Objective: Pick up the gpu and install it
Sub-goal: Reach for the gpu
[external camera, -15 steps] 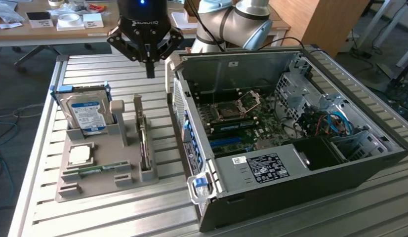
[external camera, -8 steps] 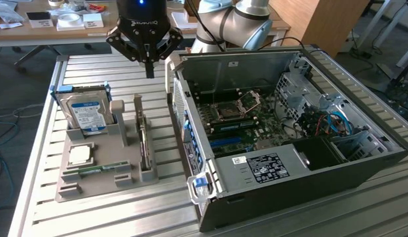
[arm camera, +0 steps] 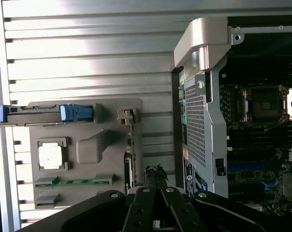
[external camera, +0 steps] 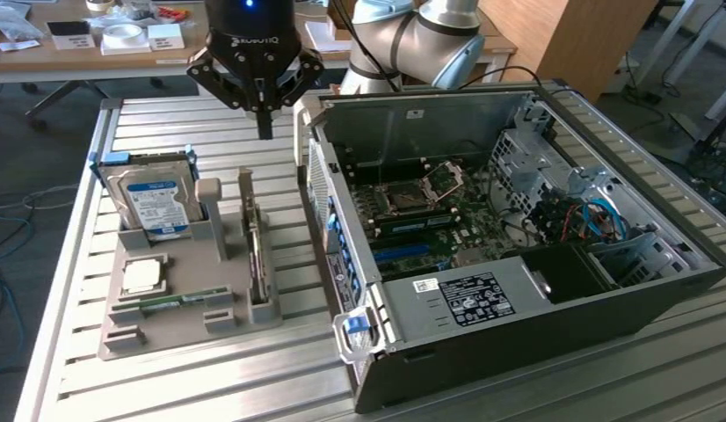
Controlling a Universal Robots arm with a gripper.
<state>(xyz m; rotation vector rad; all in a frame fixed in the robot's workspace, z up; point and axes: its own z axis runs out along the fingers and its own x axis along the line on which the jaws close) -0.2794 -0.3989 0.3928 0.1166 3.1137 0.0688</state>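
While gripper (external camera: 264, 130) hovers shut, gpu (external camera: 258, 255) upright in tray (external camera: 176, 303)

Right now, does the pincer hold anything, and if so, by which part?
Nothing is held. The pincer is shut on nothing above the slatted table. The gpu stands on edge in its grey holder, apart from the pincer.

The gpu (external camera: 257, 257) stands upright on edge in the gray holder (external camera: 187, 274).

Case wall (external camera: 320, 180) close beside gpu (external camera: 258, 255) (tight)
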